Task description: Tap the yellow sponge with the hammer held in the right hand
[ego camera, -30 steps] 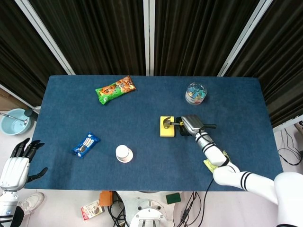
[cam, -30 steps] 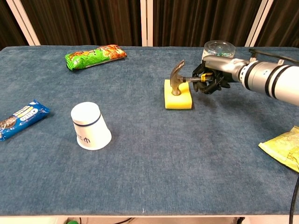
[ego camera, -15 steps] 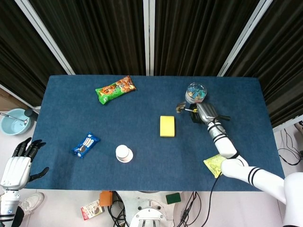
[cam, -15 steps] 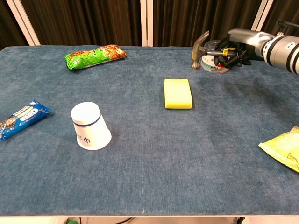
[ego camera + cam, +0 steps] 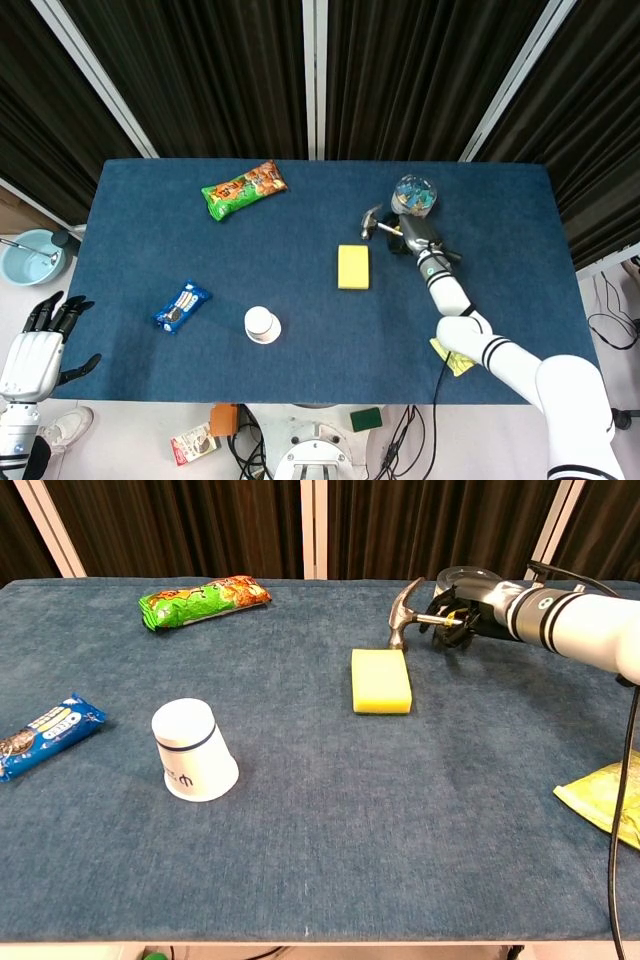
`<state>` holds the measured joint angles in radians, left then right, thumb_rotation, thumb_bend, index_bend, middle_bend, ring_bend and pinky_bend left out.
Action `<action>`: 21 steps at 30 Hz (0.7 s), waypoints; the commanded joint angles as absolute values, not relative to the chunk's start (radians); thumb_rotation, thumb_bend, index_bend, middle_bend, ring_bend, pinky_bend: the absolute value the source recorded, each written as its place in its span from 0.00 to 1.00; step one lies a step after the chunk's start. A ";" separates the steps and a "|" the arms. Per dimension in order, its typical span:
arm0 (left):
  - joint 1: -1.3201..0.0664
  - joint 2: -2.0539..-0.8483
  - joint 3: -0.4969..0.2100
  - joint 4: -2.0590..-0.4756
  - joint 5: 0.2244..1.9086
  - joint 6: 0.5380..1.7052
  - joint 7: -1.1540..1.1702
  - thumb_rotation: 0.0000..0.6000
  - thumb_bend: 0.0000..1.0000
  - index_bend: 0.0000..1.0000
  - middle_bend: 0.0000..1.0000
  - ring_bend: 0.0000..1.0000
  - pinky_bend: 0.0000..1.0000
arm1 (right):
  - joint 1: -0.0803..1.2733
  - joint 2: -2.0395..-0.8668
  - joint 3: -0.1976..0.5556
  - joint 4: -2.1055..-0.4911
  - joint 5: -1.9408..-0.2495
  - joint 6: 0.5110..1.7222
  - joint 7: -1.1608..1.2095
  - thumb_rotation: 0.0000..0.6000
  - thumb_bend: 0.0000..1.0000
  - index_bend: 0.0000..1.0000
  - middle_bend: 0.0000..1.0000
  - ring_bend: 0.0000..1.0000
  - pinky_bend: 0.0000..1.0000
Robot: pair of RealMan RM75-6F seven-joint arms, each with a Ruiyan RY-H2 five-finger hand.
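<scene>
Overhead, right hand [image 5: 462,612] clamped on hammer [image 5: 407,613], head toward yellow sponge [image 5: 380,680], sponge's length running toward the curtains

One yellow sponge [image 5: 381,680], one hammer [image 5: 405,613], one white paper cup [image 5: 193,749], one green snack bag [image 5: 204,601], one blue cookie packet [image 5: 45,734], one clear round container [image 5: 413,196], one yellow packet [image 5: 607,799] near the table's front edge.

Head view high overhead, looking down on the table [image 5: 300,330], chest view lower, still well above table height, facing across the same table [image 5: 400,860]
</scene>
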<state>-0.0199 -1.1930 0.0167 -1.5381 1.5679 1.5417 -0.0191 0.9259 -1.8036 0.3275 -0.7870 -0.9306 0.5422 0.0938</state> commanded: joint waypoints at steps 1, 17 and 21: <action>-0.020 -1.193 0.016 -1.537 1.568 1.543 -0.021 1.00 0.15 0.19 0.17 0.05 0.11 | 0.919 -1.794 0.329 -0.805 -0.955 0.549 0.112 1.00 0.40 0.10 0.20 0.09 0.22; -0.025 -1.185 0.008 -1.540 1.584 1.558 -0.021 1.00 0.14 0.19 0.17 0.05 0.11 | 0.627 -1.357 0.204 -1.463 -1.212 0.964 0.010 1.00 0.26 0.01 0.17 0.03 0.18; -0.029 -1.187 0.002 -1.540 1.584 1.561 -0.017 1.00 0.15 0.19 0.17 0.05 0.11 | 0.455 -1.220 0.130 -1.627 -1.308 1.250 -0.134 1.00 0.28 0.02 0.16 0.03 0.18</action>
